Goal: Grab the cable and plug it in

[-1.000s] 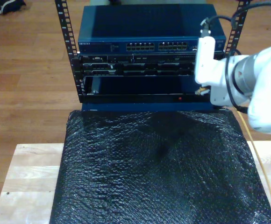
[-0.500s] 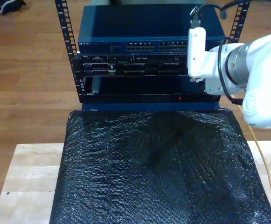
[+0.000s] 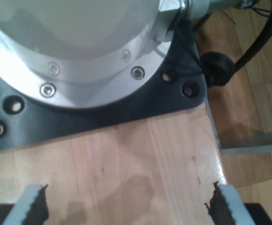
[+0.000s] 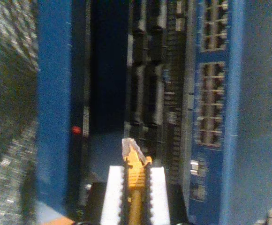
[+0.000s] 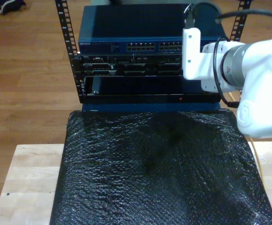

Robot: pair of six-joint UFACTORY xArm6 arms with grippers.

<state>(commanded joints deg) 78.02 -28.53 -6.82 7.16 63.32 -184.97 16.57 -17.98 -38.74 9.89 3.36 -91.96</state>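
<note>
Nearer the NETGEAR switch (image 5: 145, 35), my second gripper (image 4: 135, 187) clamps the cable (image 4: 135, 176).

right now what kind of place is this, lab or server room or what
Probably a robotics test bench. An open rack with a blue network switch stands on a wood floor. Before it is a wooden table under black padding. My second gripper holds the cable.

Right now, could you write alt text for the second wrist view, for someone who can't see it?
My second gripper pinches a yellow-orange cable, its clear plug pointing at a blue network switch with rows of ports. A small red light glows on the unit beside it.
</note>
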